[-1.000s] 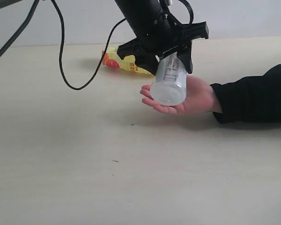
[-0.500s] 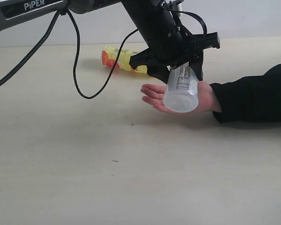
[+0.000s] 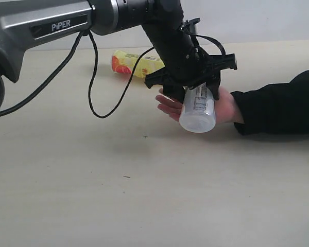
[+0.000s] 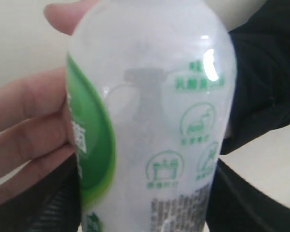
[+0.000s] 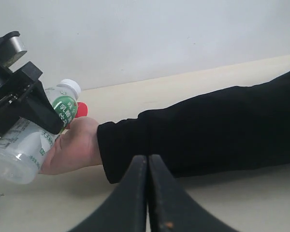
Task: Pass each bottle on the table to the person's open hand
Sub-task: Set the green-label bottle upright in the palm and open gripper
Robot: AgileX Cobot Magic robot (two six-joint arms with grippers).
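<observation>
White plastic with a green label: that bottle [image 3: 197, 109] hangs right of centre in the exterior view, clamped in the left gripper [image 3: 193, 88]. The jaws are closed on its upper body. It is tilted, with its base toward the camera and its white cap [image 5: 70, 87] pointing up and away. It sits over the hand [image 3: 224, 109], which lies palm up on the table [image 3: 92, 180], a black sleeve [image 3: 278, 105] running off to the right edge.

The left wrist view is filled by the bottle [image 4: 150, 121], with fingers [image 4: 24, 125] just beside it at the left edge. In the right wrist view the bottle [image 5: 34, 140] lies along the fingers of the hand [image 5: 75, 145]. Whether it rests on the skin or sits just above it I cannot tell.

The right gripper [image 5: 147, 193] is low in its own view, jaws pressed together on nothing, well apart from the handover.

As I judge it, this delivery is nearly done. The bottle is at the hand but has not been let go, and the hand has not closed on it. What remains is to open the jaws and lift clear.

A yellow bottle [image 3: 136, 64] lies on its side on the table, upper left of centre, waiting its turn. A red cap [image 5: 81, 109] peeks out behind the hand; I cannot tell whose it is. No other bottles show, so how many are already handed over cannot be read.
</observation>
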